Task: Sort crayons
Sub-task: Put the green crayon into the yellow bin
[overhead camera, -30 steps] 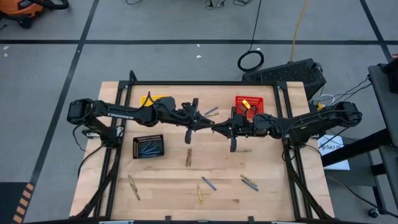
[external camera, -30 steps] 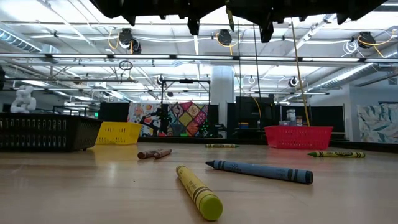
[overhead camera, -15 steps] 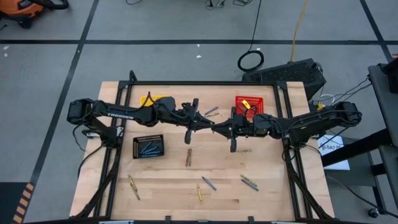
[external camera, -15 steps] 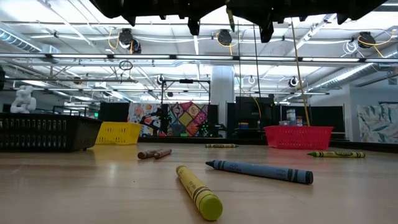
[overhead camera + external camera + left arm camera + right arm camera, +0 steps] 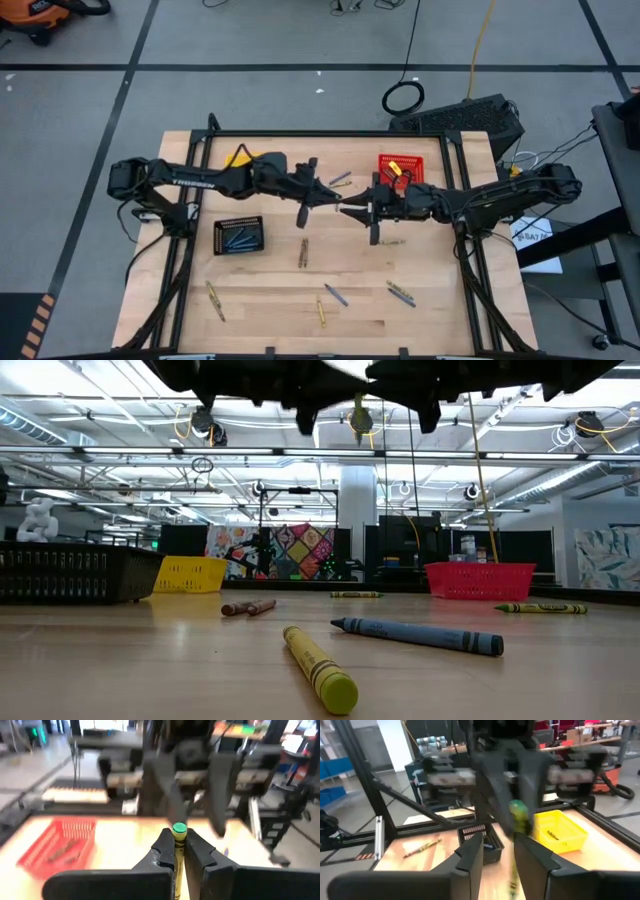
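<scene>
Fingers of the left gripper pinch a yellow-green crayon near its tip, high over the bench at frame centre in the high view. Facing it, the right gripper stands parted, the crayon between its fingers but not clamped. Below lie loose crayons, a black mesh basket at left, a yellow basket and a red basket toward the upper edge.

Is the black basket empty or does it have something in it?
Not empty: the black basket holds several blue-grey crayons, seen from above.
</scene>
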